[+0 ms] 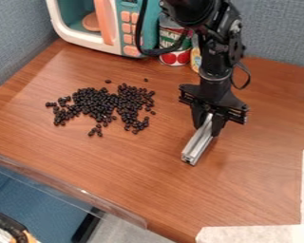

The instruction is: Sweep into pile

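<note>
End effector: the black two-finger gripper (210,124) is gripping the upper end of a silver, grooved metal bar (197,145); we are reading it as closed on the bar.
Bar: it is slanting down and toward the near side of the brown wood-grain table (123,166); its lower end may be touching the wood, but we are not able to confirm contact from this angle.
Beans: small, glossy, near-black beans (101,102) are lying left of the bar in the view, forming a broad, uneven patch, with a few strays sitting apart toward the teal-and-white toy microwave (129,23).
Step in hand: we are judging this as tool held, sweep still to be made; the bar is standing well apart from the beans.
Next move: we are needing the bar's long side set low against the patch's outer edge, then pushed inward, gathering stragglers.
Risk: we are expecting beans to roll around the bar's end if the stroke is fast.
</note>
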Robot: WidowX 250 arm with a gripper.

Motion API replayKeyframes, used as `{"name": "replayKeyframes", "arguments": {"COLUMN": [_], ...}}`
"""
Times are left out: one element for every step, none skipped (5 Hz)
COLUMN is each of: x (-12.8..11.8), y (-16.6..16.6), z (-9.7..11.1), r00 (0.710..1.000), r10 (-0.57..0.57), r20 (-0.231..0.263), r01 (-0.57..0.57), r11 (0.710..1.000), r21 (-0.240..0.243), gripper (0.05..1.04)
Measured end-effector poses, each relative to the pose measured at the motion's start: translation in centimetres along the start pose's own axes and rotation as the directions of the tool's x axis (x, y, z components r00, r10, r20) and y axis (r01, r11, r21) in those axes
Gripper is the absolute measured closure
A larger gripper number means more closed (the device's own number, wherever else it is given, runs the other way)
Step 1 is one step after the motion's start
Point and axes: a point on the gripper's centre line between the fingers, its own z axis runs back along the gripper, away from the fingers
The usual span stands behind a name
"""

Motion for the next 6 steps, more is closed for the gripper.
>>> {"name": "replayKeyframes", "arguments": {"x": [-0.1,-0.3,-0.4,-0.5,-0.7,-1.0], "y": [1.9,4.4,6.7,8.4,10.2,12.1], "z": [-0.1,-0.1,-0.1,-0.2,-0.2,-0.2], "r00": [1.000,0.998,0.994,0.991,0.986,0.980], "r10": [0.013,0.061,0.105,0.133,0.160,0.195], "r20": [-0.001,0.010,0.021,0.030,0.035,0.047], "r01": [-0.013,-0.061,-0.107,-0.135,-0.163,-0.199], "r11": [0.999,0.996,0.991,0.986,0.981,0.973], "r21": [0.038,0.065,0.081,0.094,0.109,0.115], "gripper": [0.738,0.739,0.740,0.740,0.740,0.740]}}
